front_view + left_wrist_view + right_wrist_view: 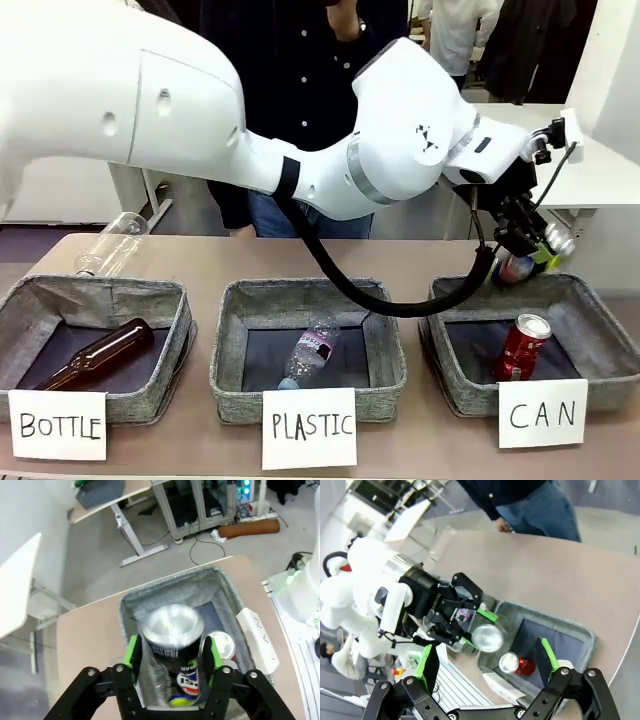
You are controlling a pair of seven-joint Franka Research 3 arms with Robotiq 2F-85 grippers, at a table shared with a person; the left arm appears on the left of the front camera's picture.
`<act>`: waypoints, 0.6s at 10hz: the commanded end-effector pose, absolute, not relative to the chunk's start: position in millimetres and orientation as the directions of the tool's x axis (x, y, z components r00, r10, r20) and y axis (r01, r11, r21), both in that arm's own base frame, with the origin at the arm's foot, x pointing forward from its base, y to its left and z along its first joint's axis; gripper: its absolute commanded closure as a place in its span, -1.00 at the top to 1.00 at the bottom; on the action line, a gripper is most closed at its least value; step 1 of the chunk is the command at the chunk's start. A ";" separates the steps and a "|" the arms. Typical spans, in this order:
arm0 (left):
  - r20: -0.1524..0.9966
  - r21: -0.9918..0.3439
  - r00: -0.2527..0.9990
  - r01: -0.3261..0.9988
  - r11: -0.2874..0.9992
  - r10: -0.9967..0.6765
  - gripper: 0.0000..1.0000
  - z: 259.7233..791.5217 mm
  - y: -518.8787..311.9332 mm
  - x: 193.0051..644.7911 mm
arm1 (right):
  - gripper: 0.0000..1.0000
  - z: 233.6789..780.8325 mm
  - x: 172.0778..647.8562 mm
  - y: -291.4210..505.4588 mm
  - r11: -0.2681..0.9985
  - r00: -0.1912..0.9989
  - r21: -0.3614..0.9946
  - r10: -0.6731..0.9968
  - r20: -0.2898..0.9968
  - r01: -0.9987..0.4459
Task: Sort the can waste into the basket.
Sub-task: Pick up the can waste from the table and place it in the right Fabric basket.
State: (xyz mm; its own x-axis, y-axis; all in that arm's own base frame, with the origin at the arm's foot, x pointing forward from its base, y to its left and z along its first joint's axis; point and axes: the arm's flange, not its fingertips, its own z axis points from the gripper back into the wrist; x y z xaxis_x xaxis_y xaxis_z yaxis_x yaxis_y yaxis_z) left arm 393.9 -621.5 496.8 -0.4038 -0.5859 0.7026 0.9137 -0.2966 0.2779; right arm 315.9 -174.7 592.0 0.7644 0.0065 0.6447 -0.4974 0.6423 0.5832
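Tilted between left gripper (pixel 527 243) green pads (pixel 131 652), above soft grey fabric CAN basket (pixel 600 310): black-and-blue metal can (pixel 174 630), silver end shiny; clamped or loosened, cannot tell. Inside, red cylindrical can (pixel 520 347), leaning. Right gripper (pixel 486 650) spread wide, empty.

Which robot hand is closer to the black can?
Left. The left gripper has its fingers on either side of the black can, above the basket. The right gripper hangs apart, farther off.
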 end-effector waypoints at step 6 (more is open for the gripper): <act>0.638 0.046 -0.269 0.948 -0.314 -0.722 1.00 494.7 -596.3 399.5 | 1.00 592.4 314.9 -175.4 0.656 0.766 0.570 0.017 0.643 -0.494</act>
State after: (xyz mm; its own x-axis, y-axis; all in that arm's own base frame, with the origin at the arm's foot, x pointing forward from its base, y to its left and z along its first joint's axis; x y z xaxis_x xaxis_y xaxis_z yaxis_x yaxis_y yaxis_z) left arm 403.6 -607.0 485.1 -0.3192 -0.6642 0.6760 0.9410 -0.3065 0.1432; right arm 315.7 -174.9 592.1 0.7642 0.0061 0.6450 -0.4973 0.6424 0.5831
